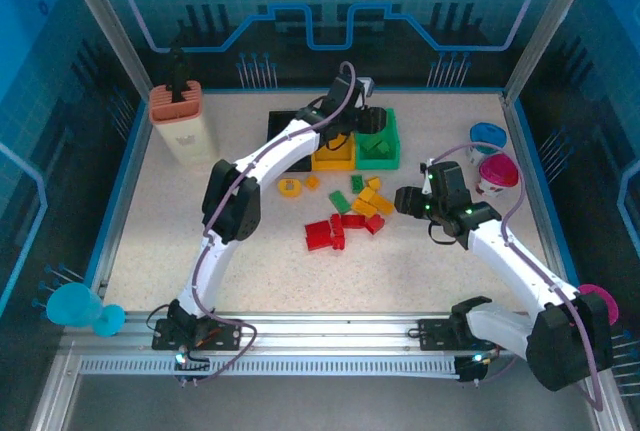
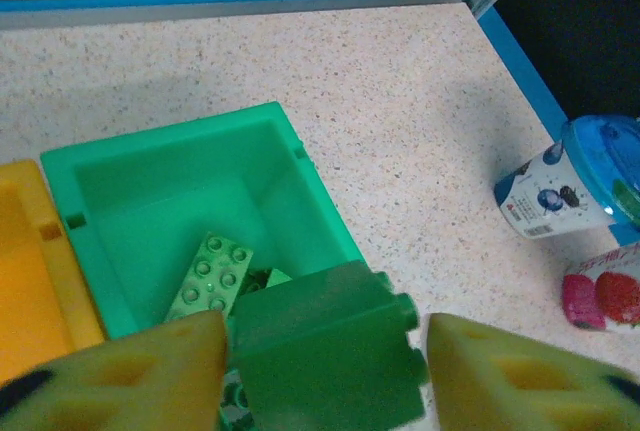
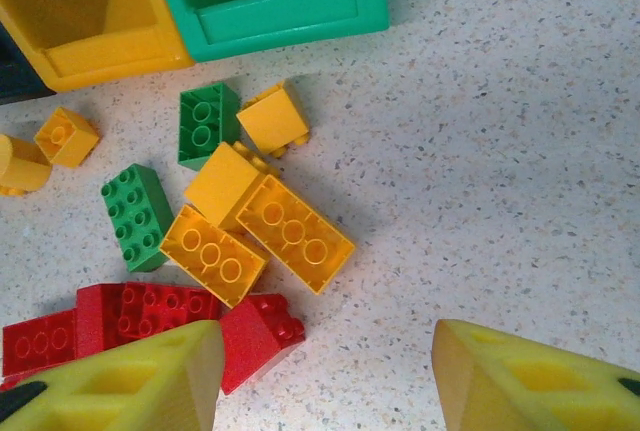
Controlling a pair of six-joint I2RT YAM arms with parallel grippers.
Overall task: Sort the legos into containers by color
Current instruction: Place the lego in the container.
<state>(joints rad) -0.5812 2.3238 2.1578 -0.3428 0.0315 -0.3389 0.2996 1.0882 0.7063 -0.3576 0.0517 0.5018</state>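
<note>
Speckled off-white table (image 1: 390, 281), blue-edged, inside a glazed cell with blue circuit-pattern panels.

Item 1, left gripper (image 2: 322, 336): positioned over the far end of the green bin (image 2: 170, 136), at the far side of the table. Jaws spread. 1 dark green brick (image 2: 320, 376) sits between the yellow fingers (image 2: 130, 371), against the left one, with a visible gap to the right one. The brick is blurred, and I cannot tell whether anything supports it. Below it, inside the green bin, a light green brick (image 2: 212, 276) lies tilted among other green pieces that are partly hidden. The yellow bin (image 2: 30, 271) touches the green bin's left side. From above, the black bin (image 1: 290, 129) lies left of the yellow one, partly under the left arm.

Item 2, right gripper (image 3: 325, 351): jaws wide apart, nothing between them, hanging above bare table at the right edge of the loose pile. The pile lies just in front of the bins: 2 green bricks (image 3: 135, 216), 6 yellow bricks (image 3: 295, 231), and red bricks (image 3: 255, 336) nearest the gripper, partly behind its left finger.

Item 3, labels: right of the green bin and well apart from it stand 2 cups. The blue-lidded cup (image 2: 550, 191) carries a picture of dark berries. The pink cup (image 2: 600, 291) shows strawberries and a line of script too small to read.
</note>
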